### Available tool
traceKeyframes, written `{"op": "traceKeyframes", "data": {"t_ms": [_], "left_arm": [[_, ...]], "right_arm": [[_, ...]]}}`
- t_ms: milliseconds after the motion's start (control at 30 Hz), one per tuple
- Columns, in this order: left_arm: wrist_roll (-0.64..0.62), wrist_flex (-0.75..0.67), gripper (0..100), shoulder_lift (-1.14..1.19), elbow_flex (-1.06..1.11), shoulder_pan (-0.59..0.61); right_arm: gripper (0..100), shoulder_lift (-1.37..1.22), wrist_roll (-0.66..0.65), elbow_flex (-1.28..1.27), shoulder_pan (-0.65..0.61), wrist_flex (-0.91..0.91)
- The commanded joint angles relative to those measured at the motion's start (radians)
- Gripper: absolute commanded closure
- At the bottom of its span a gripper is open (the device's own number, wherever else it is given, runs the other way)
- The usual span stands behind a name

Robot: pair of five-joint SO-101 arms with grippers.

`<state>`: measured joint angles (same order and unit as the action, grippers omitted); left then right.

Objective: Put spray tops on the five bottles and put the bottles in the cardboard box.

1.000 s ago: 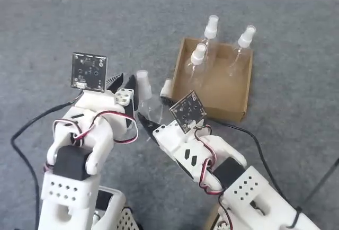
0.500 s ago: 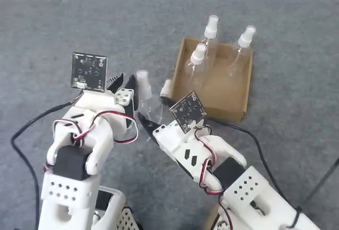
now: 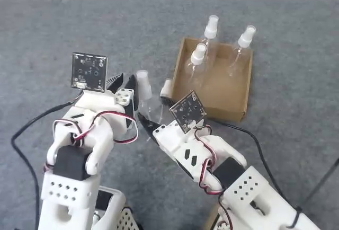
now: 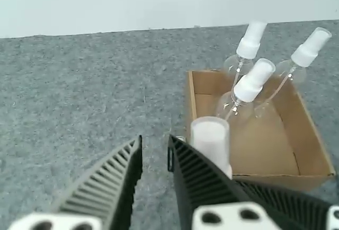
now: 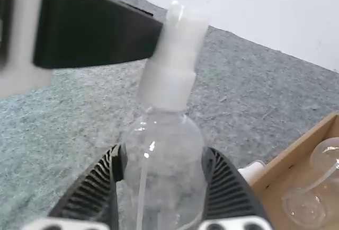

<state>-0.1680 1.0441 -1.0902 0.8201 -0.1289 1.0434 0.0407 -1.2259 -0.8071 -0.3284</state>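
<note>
Three bottles [image 3: 197,63] with tops stand in the box [image 3: 233,112], upper right of the high view. At its centre the right gripper [image 5: 161,179] clamps the fourth bottle [image 5: 164,134], top on. The left gripper [image 4: 154,142], fingers narrow and empty, is beside that top. I judge that boxing this bottle and finishing the fifth are left.

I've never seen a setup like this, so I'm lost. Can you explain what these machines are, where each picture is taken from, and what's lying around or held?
These are two white robot arms side by side, each ending in a dark two-fingered gripper. One picture looks down from a fixed camera above; the other two come from cameras on each arm's wrist. The surface is grey carpet. On it sits a shallow brown cardboard box holding three clear plastic bottles with white spray tops. The right gripper is clamped around a fourth clear bottle, which also wears a white spray top. The left gripper is slightly open and empty, one finger beside that top.
</note>
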Motion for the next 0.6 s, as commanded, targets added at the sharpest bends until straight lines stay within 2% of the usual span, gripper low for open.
{"op": "traceKeyframes", "data": {"t_ms": [0, 467, 567], "left_arm": [[0.000, -0.028, 93, -0.018, -0.012, -0.005], [0.002, -0.029, 93, -0.018, -0.093, 0.006], [0.006, -0.028, 93, -0.018, -0.148, 0.052]], "right_arm": [[99.3, 0.036, 0.009, 0.006, 0.005, -0.001], [99.3, 0.036, 0.009, 0.005, 0.004, -0.007], [99.3, 0.036, 0.009, 0.005, 0.005, -0.007]]}}
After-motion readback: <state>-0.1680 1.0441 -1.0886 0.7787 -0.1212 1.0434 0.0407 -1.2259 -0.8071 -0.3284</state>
